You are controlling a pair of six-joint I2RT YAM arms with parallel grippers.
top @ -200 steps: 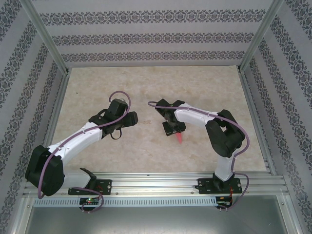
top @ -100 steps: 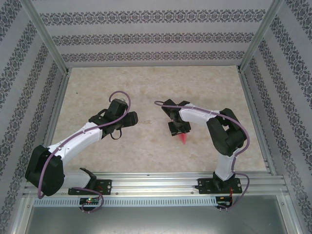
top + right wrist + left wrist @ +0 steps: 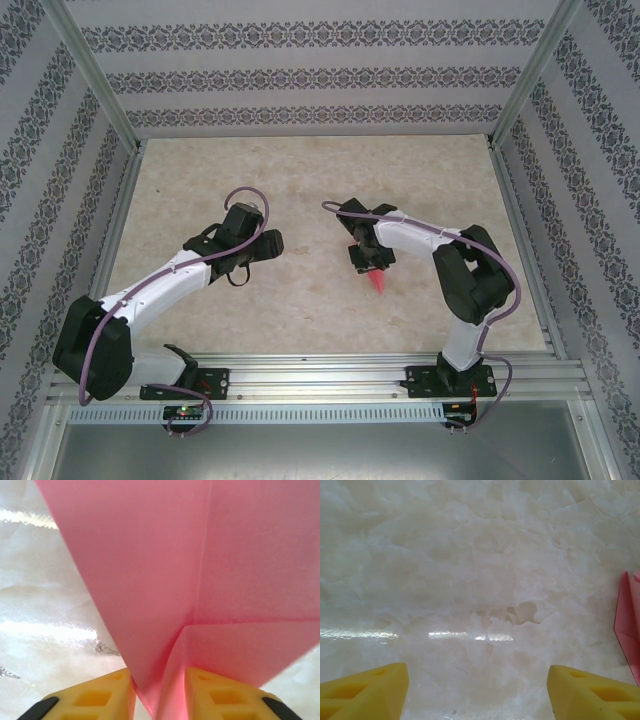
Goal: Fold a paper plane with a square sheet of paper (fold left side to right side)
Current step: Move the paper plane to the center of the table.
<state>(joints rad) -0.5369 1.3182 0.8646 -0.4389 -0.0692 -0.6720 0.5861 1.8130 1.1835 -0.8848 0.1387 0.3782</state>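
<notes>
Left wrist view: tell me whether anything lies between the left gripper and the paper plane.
Nothing visible does. Bare table separates the open left gripper from the paper plane at the right edge. The right gripper is closing around the plane.

Pale marbled table (image 3: 300, 180) — glossy, light glinting off it.
</notes>
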